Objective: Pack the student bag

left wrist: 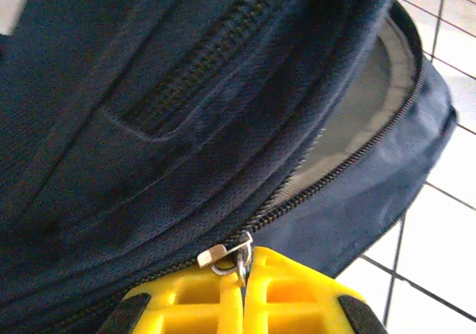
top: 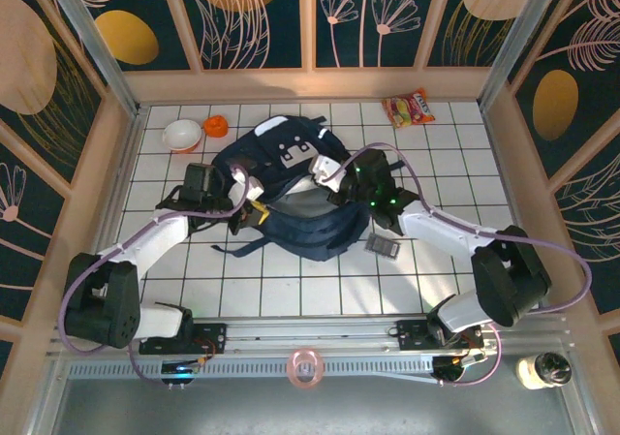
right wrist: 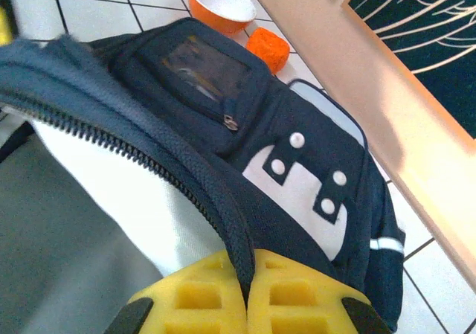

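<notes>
The student bag [top: 291, 198] lies in the middle of the tiled table, navy blue with a grey-white patch [right wrist: 297, 196], its main zip partly undone over pale lining. My left gripper [left wrist: 244, 274] is at the bag's left side, its yellow fingers [left wrist: 186, 300] shut on the metal zipper pull [left wrist: 223, 256]. My right gripper [right wrist: 247, 278] is at the bag's upper right, shut on the dark rim of the bag's opening [right wrist: 223, 222]. From above, the left gripper [top: 254, 198] and right gripper [top: 325, 176] sit on either side of the opening.
A white-and-orange bowl [top: 182, 135] and a small orange object [top: 215, 125] stand at the back left. A red snack packet [top: 408, 108] lies at the back right. A small dark flat item [top: 383, 246] rests by the bag's right edge. Wooden walls [top: 310, 84] ring the table.
</notes>
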`<state>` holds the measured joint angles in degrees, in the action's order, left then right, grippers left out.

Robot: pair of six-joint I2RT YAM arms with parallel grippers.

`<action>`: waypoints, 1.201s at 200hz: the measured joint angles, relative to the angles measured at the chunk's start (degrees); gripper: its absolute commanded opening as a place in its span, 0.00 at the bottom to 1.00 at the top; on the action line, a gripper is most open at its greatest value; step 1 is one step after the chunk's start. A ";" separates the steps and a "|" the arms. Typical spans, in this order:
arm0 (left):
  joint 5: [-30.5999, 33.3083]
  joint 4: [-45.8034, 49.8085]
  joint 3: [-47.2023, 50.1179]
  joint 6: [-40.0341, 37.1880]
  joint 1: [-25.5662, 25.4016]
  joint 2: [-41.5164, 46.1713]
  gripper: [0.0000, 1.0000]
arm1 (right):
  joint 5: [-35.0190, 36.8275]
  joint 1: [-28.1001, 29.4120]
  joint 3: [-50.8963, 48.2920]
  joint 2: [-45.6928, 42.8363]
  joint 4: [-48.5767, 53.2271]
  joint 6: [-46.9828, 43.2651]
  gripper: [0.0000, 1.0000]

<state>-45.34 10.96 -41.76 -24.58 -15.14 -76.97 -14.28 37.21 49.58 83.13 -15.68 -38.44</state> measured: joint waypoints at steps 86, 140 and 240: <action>7.10 -1.95 3.69 7.80 -3.48 4.39 0.00 | -2.80 0.37 -4.22 -20.55 11.72 50.29 0.57; 8.41 -1.99 4.59 7.80 -3.58 4.39 0.00 | -3.87 0.52 -14.14 -27.19 12.90 91.67 0.64; 8.33 -1.99 4.68 8.44 -4.04 4.39 0.00 | -6.67 1.64 -18.21 -12.66 0.04 114.60 0.29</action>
<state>-37.01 8.97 -37.08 -16.14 -19.18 -72.58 -20.95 38.85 31.38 70.48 -15.64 76.16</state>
